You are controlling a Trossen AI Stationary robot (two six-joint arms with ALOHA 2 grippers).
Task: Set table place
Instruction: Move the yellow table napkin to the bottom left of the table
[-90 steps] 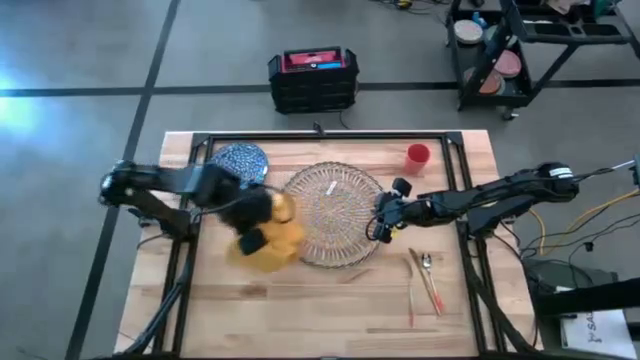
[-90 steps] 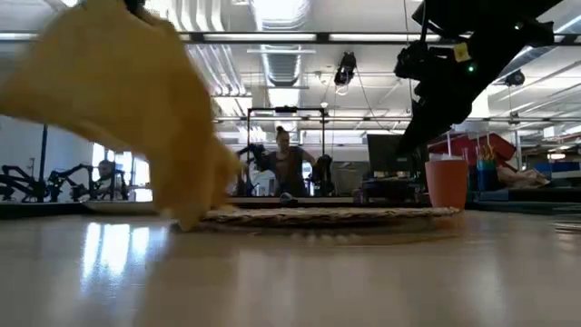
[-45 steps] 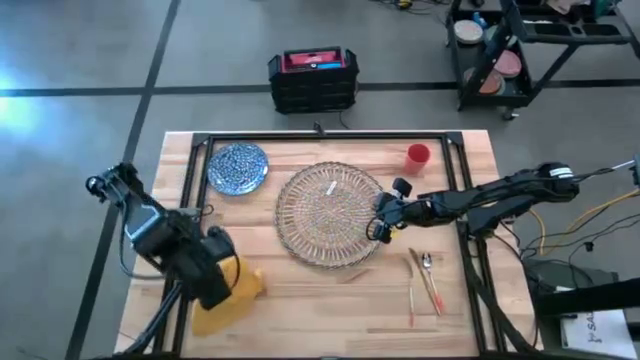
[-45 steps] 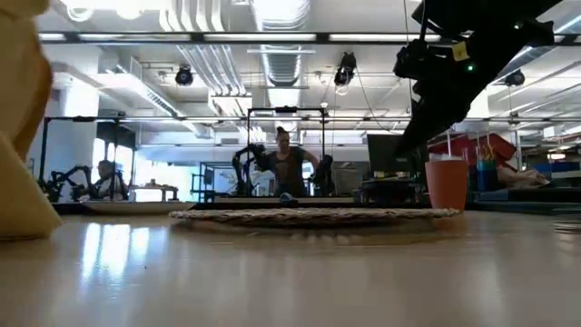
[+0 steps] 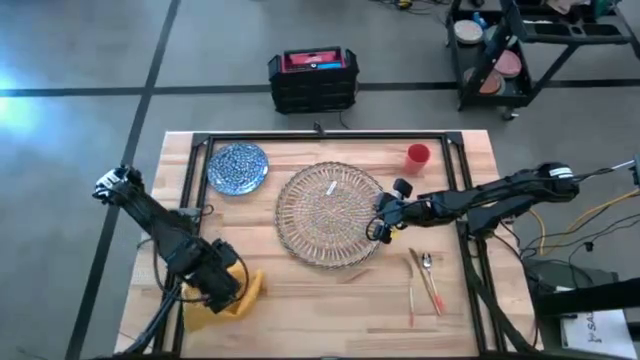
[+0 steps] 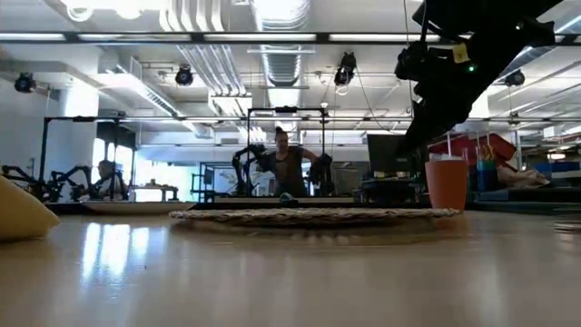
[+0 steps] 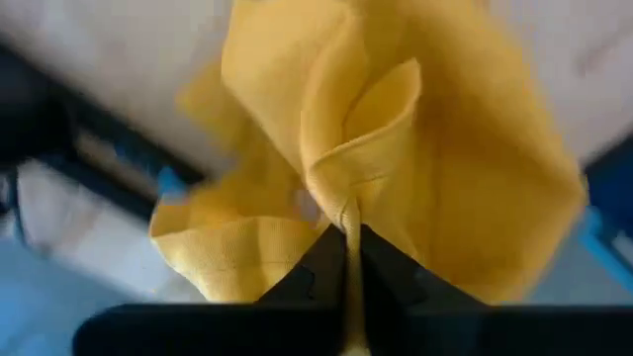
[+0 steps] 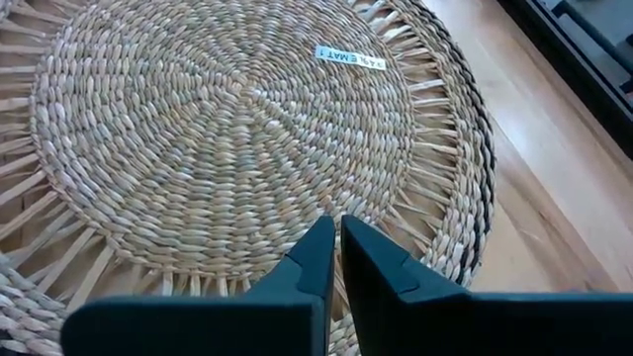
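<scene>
On the table, left claw clamps the yellow napkin; right claw hangs closed over a woven mat.

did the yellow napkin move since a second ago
Yes. The left gripper carried the yellow napkin from beside the woven mat to the table's front-left.

high view: raised, looking down at a slant, far enough to take in whole table + floor round it. low view: at tabletop level, looking flat across the wood into the room. both share the woven round mat & red cup. left wrist cam: v. close, filled by yellow napkin. right wrist cam: close, angled down on the mat, wood beside it.
</scene>
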